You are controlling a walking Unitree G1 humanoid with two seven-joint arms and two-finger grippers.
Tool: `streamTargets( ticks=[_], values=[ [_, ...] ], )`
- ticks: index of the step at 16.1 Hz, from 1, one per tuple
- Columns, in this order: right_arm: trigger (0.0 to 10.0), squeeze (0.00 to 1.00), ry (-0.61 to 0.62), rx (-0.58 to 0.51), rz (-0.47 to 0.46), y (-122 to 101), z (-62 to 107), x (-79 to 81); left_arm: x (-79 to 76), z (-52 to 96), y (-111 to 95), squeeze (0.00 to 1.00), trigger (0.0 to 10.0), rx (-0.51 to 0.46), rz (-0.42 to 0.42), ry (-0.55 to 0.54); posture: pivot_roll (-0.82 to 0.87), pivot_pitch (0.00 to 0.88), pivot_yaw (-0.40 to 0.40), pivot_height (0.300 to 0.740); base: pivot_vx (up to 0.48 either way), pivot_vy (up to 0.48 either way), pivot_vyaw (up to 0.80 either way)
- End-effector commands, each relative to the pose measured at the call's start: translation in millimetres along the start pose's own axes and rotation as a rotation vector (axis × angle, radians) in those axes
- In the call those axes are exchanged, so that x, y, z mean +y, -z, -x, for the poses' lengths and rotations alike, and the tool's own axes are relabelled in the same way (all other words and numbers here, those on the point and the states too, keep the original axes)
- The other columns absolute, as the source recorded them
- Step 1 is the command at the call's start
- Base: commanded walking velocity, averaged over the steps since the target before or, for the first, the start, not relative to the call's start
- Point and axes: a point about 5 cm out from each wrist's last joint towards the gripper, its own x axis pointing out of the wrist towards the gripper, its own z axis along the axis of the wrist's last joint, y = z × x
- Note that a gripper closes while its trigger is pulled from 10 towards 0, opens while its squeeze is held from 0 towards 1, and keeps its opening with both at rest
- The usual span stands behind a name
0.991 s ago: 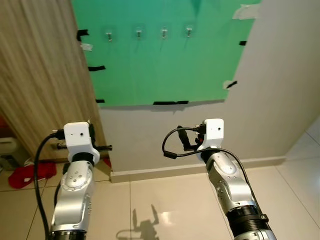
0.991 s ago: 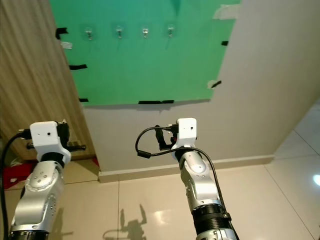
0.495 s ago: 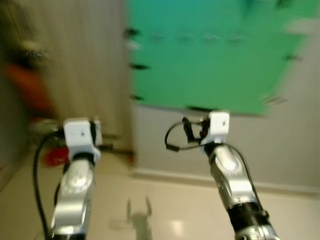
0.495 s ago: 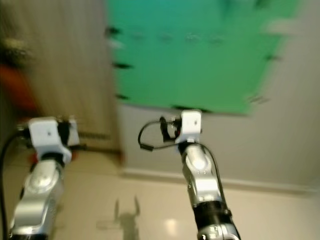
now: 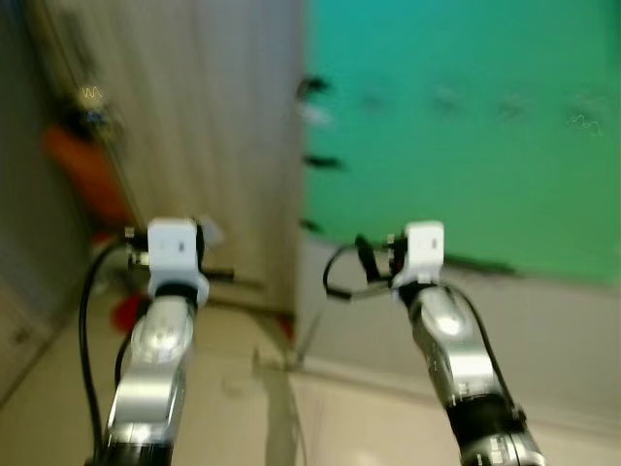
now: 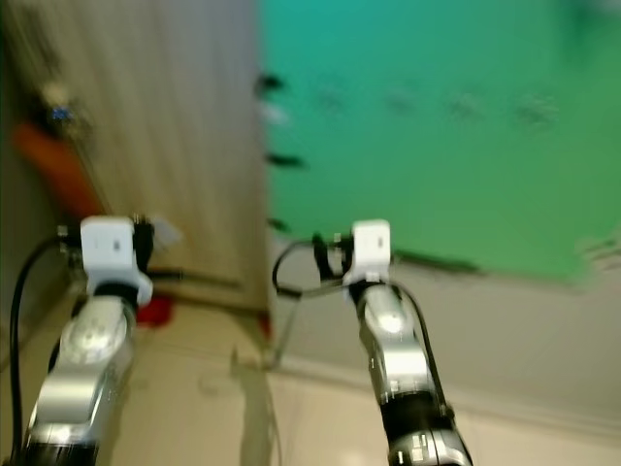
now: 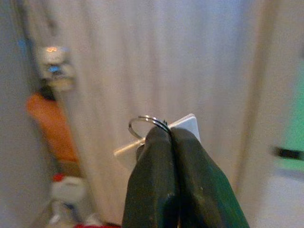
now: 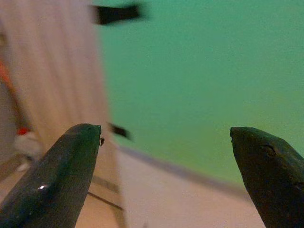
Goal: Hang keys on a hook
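Observation:
The picture is blurred by motion. A green sheet (image 5: pixel 466 126) on the wall carries a row of small hooks (image 5: pixel 444 98), seen only as faint smudges. In the left wrist view my left gripper (image 7: pixel 169 134) is shut on the keys: a metal key ring (image 7: pixel 144 123) and a white tag (image 7: pixel 188 125) stick out past the fingertips, in front of a wooden panel. My left arm (image 5: pixel 173 250) is raised at the left, below and left of the hooks. My right gripper (image 8: pixel 166 135) is open and holds nothing, facing the green sheet; its arm (image 5: pixel 424 248) is raised at the middle.
A tall wooden panel (image 5: pixel 213 116) stands left of the green sheet. Something orange (image 5: pixel 82 170) and a red thing (image 5: pixel 126 311) lie at the far left. Pale tiled floor (image 5: pixel 310 417) runs below the white wall and skirting.
The camera has swung left, so the green sheet and the panel have shifted right and blurred. Both arms have moved, and the left gripper still holds the keys.

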Motion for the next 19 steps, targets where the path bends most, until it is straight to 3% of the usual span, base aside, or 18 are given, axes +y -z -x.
streamTargets(
  ticks=[1,6,9,15,19],
  values=[
    [10.0,0.0,-0.029,-0.021,0.021,-3,0.6,6.5,6.5,1.8,5,0.0,10.0,0.021,-0.011,0.0,-0.04,0.0,-0.006,0.74,0.465,0.0,-0.74],
    [10.0,0.0,-0.027,-0.035,0.038,-4,0.8,6.3,-5.0,0.1,-2,0.0,10.0,-0.012,0.051,0.094,-0.04,0.0,-0.006,0.74,0.464,0.0,-0.44],
    [10.0,0.0,-0.04,-0.04,0.048,-5,1.7,8.9,-5.7,-2.1,-3,0.0,10.0,-0.001,0.085,0.154,-0.05,0.0,-0.004,0.74,0.0,0.0,-0.69],
    [10.0,0.0,-0.027,-0.091,0.052,-12,5.1,5.3,-8.7,4.5,-3,0.0,10.0,-0.002,0.118,0.196,-0.05,0.0,-0.006,0.74,0.0,0.0,0.0],
    [10.0,0.0,-0.004,-0.127,0.058,-19,23.8,-6.0,-2.5,18.2,-2,0.0,10.0,0.038,0.086,0.206,-0.04,0.0,-0.008,0.74,0.0,0.0,0.0]
  ],
)
